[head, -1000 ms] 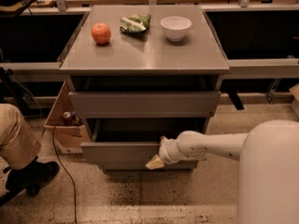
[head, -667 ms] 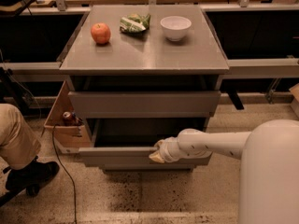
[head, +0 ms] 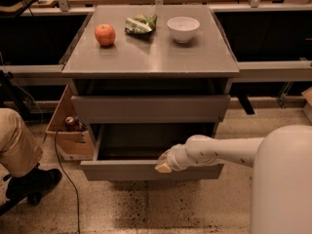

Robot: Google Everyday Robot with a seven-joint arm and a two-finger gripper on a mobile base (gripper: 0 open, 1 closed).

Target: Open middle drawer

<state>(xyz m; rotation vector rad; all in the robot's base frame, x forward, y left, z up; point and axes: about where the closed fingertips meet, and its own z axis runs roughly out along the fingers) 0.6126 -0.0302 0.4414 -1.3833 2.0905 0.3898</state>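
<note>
The middle drawer is pulled partway out of the grey cabinet, and its bare grey inside shows. My gripper sits at the top edge of its flat front, a little right of centre, with my white arm reaching in from the right. The taller-fronted top drawer above it is partly open. The lowest drawer is hidden under the middle one.
On the cabinet top lie a red apple, a green snack bag and a white bowl. A cardboard box holding a can stands left of the cabinet. A person's leg and shoe are at far left, and a cable runs across the floor.
The middle drawer has slid further out toward the camera, showing more of its inside. My gripper has moved with its front edge.
</note>
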